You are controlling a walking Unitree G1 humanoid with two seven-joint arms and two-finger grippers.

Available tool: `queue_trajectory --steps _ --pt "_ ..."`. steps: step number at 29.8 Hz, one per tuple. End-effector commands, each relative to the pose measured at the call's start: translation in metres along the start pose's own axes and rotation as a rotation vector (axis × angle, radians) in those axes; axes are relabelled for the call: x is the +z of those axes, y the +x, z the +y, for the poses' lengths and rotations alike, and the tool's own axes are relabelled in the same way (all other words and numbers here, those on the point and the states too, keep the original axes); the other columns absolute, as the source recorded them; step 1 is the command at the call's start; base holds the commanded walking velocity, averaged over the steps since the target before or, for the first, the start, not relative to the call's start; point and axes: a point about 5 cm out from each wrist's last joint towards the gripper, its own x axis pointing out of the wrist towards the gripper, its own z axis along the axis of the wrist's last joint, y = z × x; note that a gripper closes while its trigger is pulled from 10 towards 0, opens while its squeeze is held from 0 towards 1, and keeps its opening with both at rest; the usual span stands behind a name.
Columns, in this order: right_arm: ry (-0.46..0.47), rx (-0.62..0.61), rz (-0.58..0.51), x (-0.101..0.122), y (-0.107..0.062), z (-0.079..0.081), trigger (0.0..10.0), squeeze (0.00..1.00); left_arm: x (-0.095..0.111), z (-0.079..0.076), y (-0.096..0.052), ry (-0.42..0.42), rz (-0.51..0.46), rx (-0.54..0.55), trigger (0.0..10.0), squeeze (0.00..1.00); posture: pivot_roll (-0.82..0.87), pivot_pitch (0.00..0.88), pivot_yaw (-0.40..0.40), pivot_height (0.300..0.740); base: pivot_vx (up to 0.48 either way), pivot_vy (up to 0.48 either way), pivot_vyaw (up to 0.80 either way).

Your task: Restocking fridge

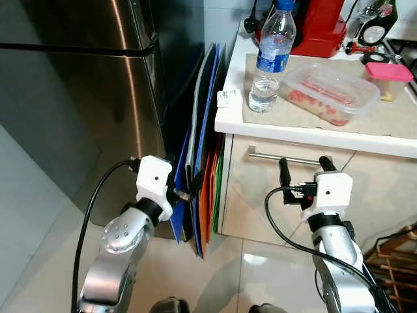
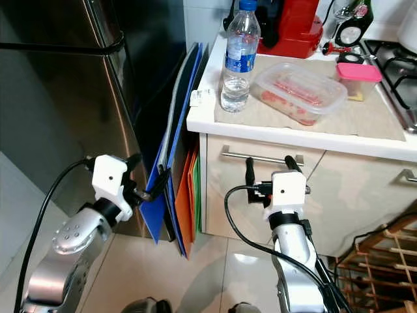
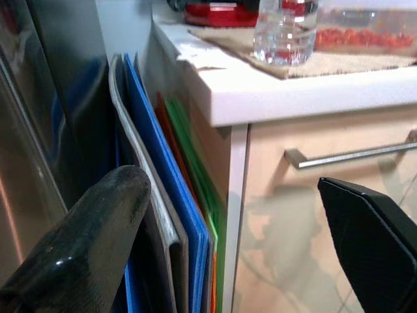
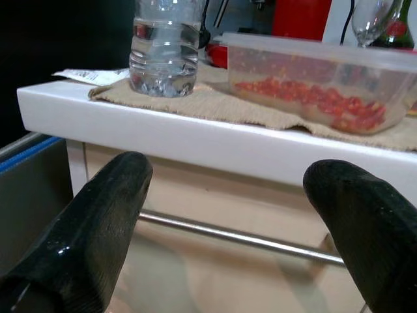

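My right pincer [image 1: 303,166] hangs with fingers spread and empty just below the counter [image 1: 225,117], in front of the drawer handle [image 1: 287,158], while my left pincer [image 3: 247,215] is also spread and empty beside the folders [image 1: 205,150] next to the fridge [image 1: 85,98]. The bottle [image 1: 270,55] and the food box [image 1: 332,91] stand on the mat above. I judge I should raise the right pincer clear of the counter edge, come in level at the bottle's lower half and close squarely, since it looks tall and could tip.
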Motion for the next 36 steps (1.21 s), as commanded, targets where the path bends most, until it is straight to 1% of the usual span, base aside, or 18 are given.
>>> queue_trajectory --steps 1,2,4,12,15,16,18,20,21,22,25,27,28,31,33,36 --pt "-0.008 0.011 0.023 -0.002 0.003 0.000 10.0 0.00 0.000 0.001 0.003 0.006 0.003 0.011 10.0 1.00 -0.03 0.028 0.020 0.740 0.000 0.000 0.00" --pt "-0.002 0.010 0.026 -0.003 0.005 -0.001 10.0 0.00 0.002 0.001 0.005 0.008 -0.004 0.013 10.0 0.00 -0.03 0.025 0.020 0.740 0.000 0.000 -0.57" --pt "-0.003 0.016 0.022 -0.002 0.008 -0.001 10.0 0.00 0.004 0.003 0.011 0.011 -0.020 0.030 10.0 0.00 -0.03 0.023 0.015 0.740 0.000 0.000 -0.53" --pt "-0.003 0.034 0.026 -0.005 0.011 0.004 10.0 0.00 0.005 0.006 0.017 0.007 -0.038 0.048 10.0 0.00 -0.03 0.017 0.015 0.740 0.000 0.000 -0.51" --pt "-0.010 0.052 0.016 -0.004 0.012 0.008 10.0 0.00 0.008 0.006 0.019 0.006 -0.048 0.047 10.0 0.00 -0.03 0.020 0.017 0.731 0.000 0.000 0.00" --pt "-0.012 0.060 0.012 -0.004 0.013 0.009 10.0 0.00 0.009 0.006 0.020 -0.006 -0.058 0.051 10.0 0.00 -0.03 0.021 0.017 0.731 0.000 0.000 0.00" --pt "-0.010 0.060 0.009 -0.003 0.013 0.009 10.0 0.00 0.011 0.006 0.020 -0.007 -0.065 0.058 10.0 0.00 -0.03 0.022 0.017 0.731 0.000 -0.472 0.00" --pt "-0.012 0.052 -0.017 0.001 0.015 0.008 10.0 0.00 0.017 0.005 0.020 -0.003 -0.102 0.074 10.0 0.00 -0.03 0.023 0.018 0.731 0.000 -0.472 0.00" --pt "-0.012 0.052 -0.017 0.001 0.015 0.008 10.0 0.00 0.017 0.005 0.020 -0.003 -0.102 0.074 10.0 0.00 -0.03 0.023 0.018 0.731 0.000 -0.472 0.00" --pt "-0.025 0.038 -0.074 0.012 0.018 0.006 10.0 0.00 0.024 0.005 0.019 0.020 -0.140 0.075 10.0 0.00 -0.03 0.024 0.019 0.731 0.000 -0.472 0.00" --pt "-0.048 -0.002 -0.186 0.037 0.020 -0.001 10.0 0.00 0.032 0.003 0.018 0.048 -0.180 0.067 10.0 0.00 -0.03 0.024 0.017 0.731 0.000 -0.480 0.00" --pt "-0.048 -0.007 -0.193 0.040 0.021 -0.002 10.0 0.00 0.032 0.003 0.018 0.046 -0.182 0.067 10.0 0.00 -0.03 0.023 0.017 0.731 0.000 -0.480 0.00" --pt "-0.050 -0.027 -0.204 0.043 0.020 -0.006 10.0 0.00 0.035 0.003 0.018 0.043 -0.191 0.071 10.0 0.00 -0.03 0.022 0.017 0.731 0.000 -0.480 0.00" --pt "-0.038 -0.047 -0.168 0.036 0.017 -0.010 10.0 0.00 0.038 0.005 0.020 0.028 -0.189 0.078 10.0 0.00 -0.03 0.019 0.015 0.731 0.000 -0.480 0.00" --pt "-0.036 -0.050 -0.162 0.035 0.016 -0.010 10.0 0.00 0.038 0.005 0.020 0.025 -0.189 0.079 10.0 0.00 -0.03 0.019 0.015 0.731 0.000 -0.480 0.00" --pt "-0.029 -0.023 -0.142 0.030 0.016 -0.002 10.0 0.00 0.041 0.011 0.023 0.019 -0.200 0.113 10.0 0.00 -0.03 0.016 0.019 0.731 0.000 -0.203 0.00"
